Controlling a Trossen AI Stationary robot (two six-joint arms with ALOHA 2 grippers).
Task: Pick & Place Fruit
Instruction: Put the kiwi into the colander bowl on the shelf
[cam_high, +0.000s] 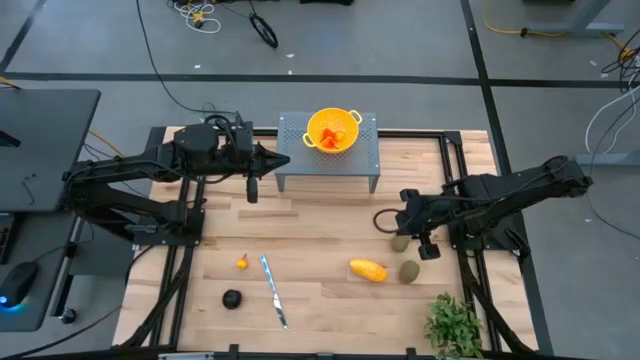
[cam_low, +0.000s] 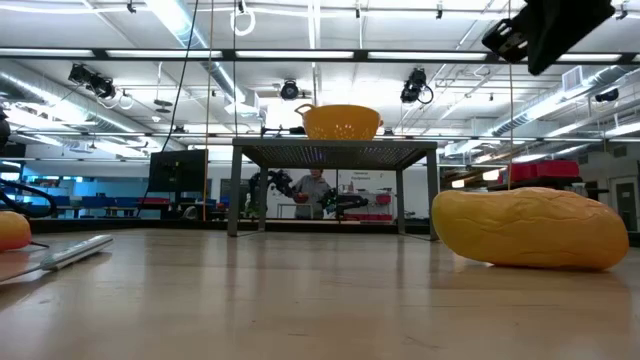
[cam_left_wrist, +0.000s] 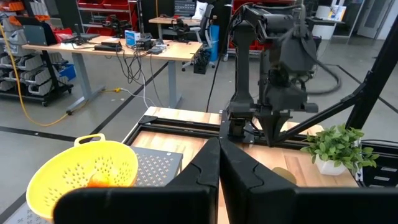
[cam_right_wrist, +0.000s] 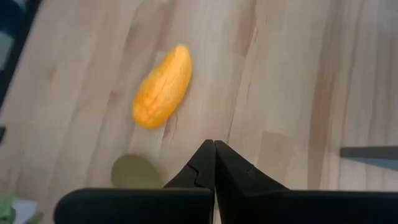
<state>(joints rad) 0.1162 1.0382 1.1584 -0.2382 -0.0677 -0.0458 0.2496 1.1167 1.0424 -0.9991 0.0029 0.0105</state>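
Both sets of jaws are pressed fully together with nothing between them. From where I stand, the left gripper (cam_high: 283, 160) hangs beside the small grey metal stand (cam_high: 328, 160) at the far side of the wooden table (cam_high: 320, 300), its tip level with the stand's left edge. On that stand sits a yellow colander (cam_high: 334, 130) with orange-red fruit (cam_high: 332, 137) inside — the left wrist view catches a bit of orange through its holes.

The right gripper (cam_high: 404, 220) hovers above the right half of the table, closed fingertips pointing toward the boards. Just below it in the overhead view lies one olive-green fruit (cam_high: 400, 243), and a second green fruit (cam_high: 409, 271) rests a little nearer the front edge. Next to that one lies the yellow-orange oblong fruit (cam_high: 368, 270), which also shows beyond the right gripper's fingers (cam_right_wrist: 214, 163) in its wrist view and looms large at table level.

On the left half, a tiny orange fruit (cam_high: 242, 263) sits just beside the slim silver knife (cam_high: 273, 291), and a dark round fruit (cam_high: 232, 298) lies nearer the front. A leafy green plant (cam_high: 455, 325) stands at the front right corner.
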